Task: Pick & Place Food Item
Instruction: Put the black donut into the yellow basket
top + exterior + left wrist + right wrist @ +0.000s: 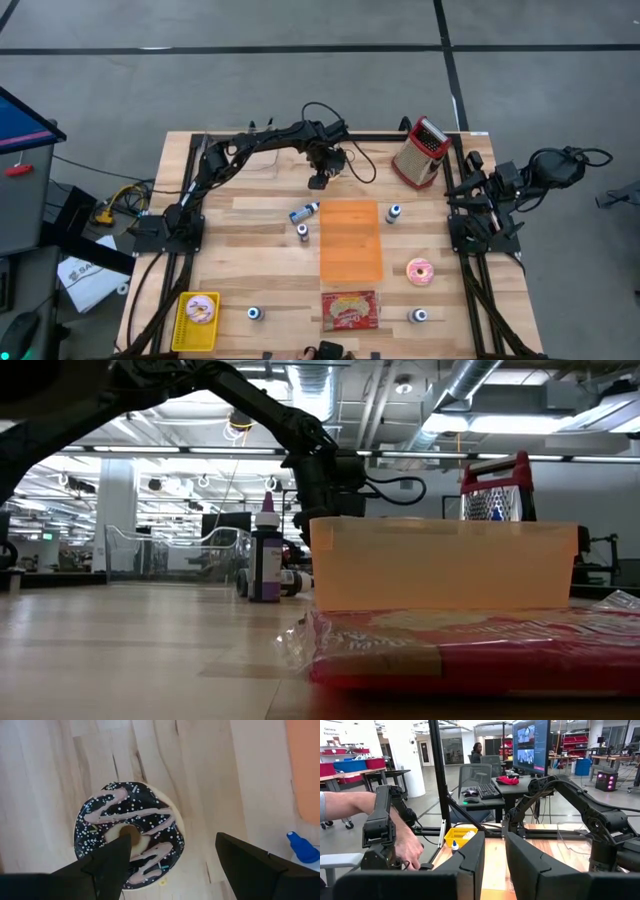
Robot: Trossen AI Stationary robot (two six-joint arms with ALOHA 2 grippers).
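While the left gripper [167,870] hangs over the chocolate donut [129,841] with its jaws spread wide, one finger [107,867] overlaps the icing and the other stands clear on bare desk [210,795]. In the high view that gripper sits at upper centre, above the orange bin [351,242]. A good grasp likely needs recentring so the donut lies between both fingers before descending. The right gripper [495,862] waits at right, jaws narrowly parted.
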